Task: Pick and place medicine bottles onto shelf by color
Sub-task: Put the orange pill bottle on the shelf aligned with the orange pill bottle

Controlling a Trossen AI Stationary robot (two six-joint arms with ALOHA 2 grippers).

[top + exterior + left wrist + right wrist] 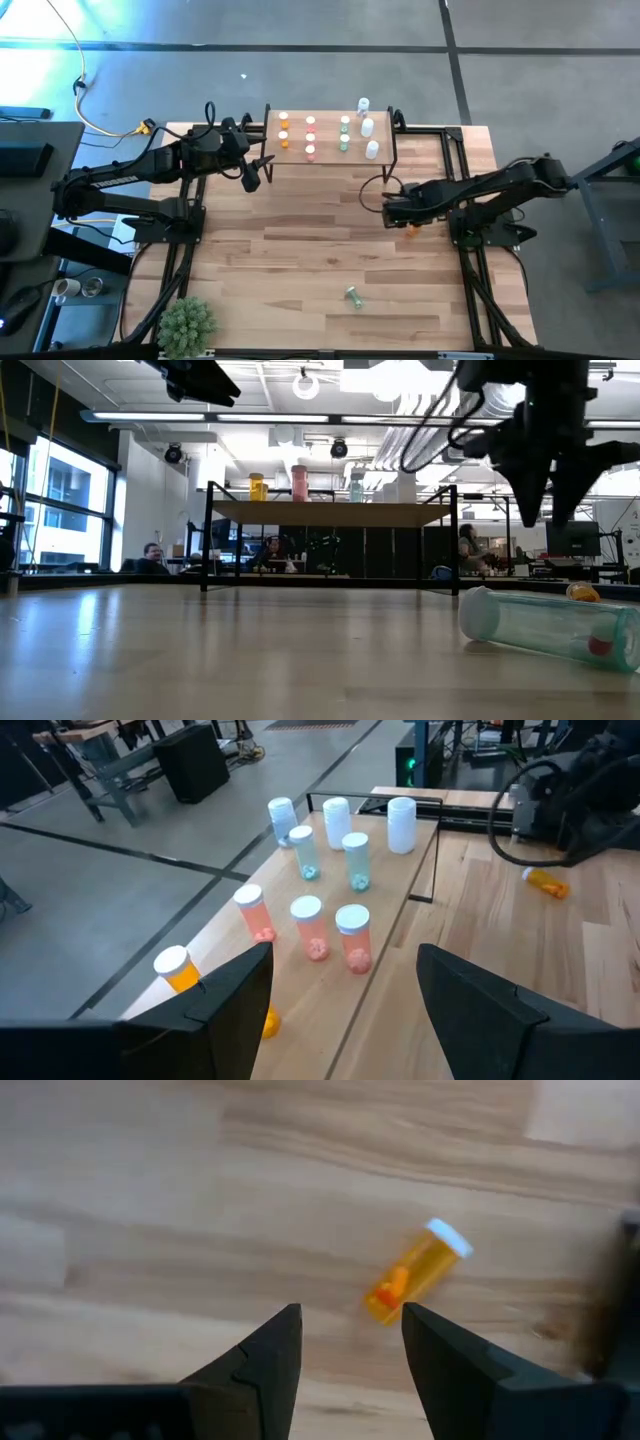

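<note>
The shelf [298, 160] stands at the table's far middle and carries upright white-capped bottles in rows: orange [284, 128], pink [310, 136], green [344, 132] and white [369, 126]. An orange bottle [415, 1272] lies on its side on the table, also seen in the high view [411, 230]. My right gripper [351, 1315] hangs open just above and beside it, touching nothing. A green bottle [550, 625] lies on its side near the table's front [352, 296]. My left gripper [345, 960] is open and empty at the shelf's left near corner [250, 178].
A green plant [187, 322] stands at the table's near left corner. Black frame rails [455, 150] run along the table's right side behind the shelf. Bare wood lies between the shelf and the green bottle. People sit in the room beyond [152, 557].
</note>
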